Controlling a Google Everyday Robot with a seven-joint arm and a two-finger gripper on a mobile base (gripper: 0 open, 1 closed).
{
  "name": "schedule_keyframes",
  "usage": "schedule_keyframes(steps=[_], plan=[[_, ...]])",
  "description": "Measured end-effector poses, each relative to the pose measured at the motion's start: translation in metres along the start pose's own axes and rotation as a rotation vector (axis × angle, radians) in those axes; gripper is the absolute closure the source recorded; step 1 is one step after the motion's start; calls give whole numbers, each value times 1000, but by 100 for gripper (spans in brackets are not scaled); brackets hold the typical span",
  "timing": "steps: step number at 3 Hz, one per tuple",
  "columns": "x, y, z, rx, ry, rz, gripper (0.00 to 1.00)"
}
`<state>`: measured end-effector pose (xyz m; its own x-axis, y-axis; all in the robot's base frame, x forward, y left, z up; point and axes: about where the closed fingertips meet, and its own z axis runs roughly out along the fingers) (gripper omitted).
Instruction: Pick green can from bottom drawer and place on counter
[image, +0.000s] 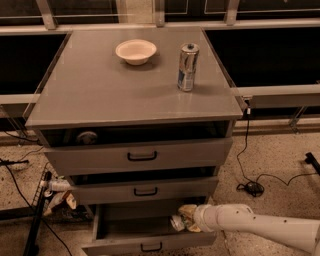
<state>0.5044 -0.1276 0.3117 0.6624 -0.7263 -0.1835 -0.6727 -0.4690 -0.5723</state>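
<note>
The bottom drawer (150, 245) is pulled open at the foot of the grey cabinet. My gripper (183, 220) is inside it at its right side, on the end of the white arm (250, 225) that comes in from the lower right. A small silvery thing, which I take for the green can (176, 223), lies right at the gripper's tip; its label does not show. The counter (125, 90) is the cabinet's grey top, well above the gripper.
A cream bowl (136, 51) and a tall slim silver-and-blue can (187, 67) stand on the counter. The top drawer (140, 155) and middle drawer (145, 190) are slightly open above the arm. Cables and clutter lie on the floor to the left (55, 192) and right (252, 186).
</note>
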Motion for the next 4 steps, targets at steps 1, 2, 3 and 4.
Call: schedule_keyframes(steps=[1,2,3,4], plan=[[-15,-8,-28,-7,-1,-7,100],[-36,-20,-74,-21,5,-47,100],[-65,-35,-123,-60,-4,-160,100],[-88,-75,-166,-37,-92,-242,100]])
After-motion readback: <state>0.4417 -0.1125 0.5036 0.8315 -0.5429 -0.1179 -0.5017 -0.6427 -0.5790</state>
